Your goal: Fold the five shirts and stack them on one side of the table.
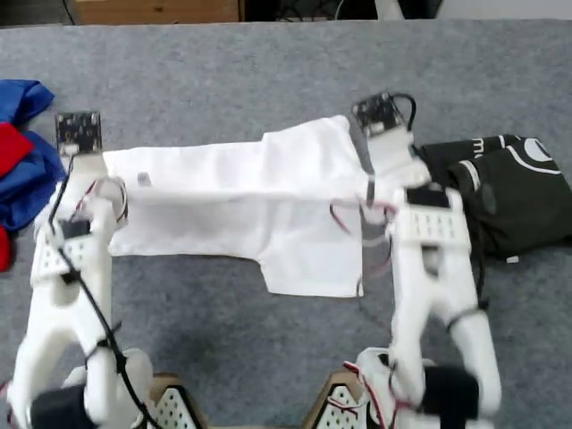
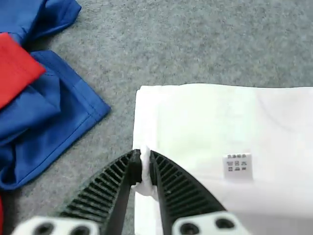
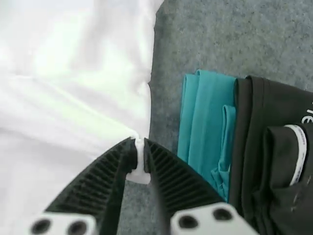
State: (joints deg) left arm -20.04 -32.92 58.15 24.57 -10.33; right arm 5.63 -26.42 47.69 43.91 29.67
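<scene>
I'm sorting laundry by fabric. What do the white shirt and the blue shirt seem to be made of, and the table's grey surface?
White shirt: thin matt knit, likely cotton or a blend; it drapes in soft folds. Blue shirt: smoother, faintly shiny, perhaps a synthetic; its stitched hem lies crisp. Table surface: grey felt or short carpet, fuzzy and speckled.

Probably a robotics lab, grey felt-covered table (image 1: 268,80), 2 white robot arms (image 1: 429,268)
</scene>
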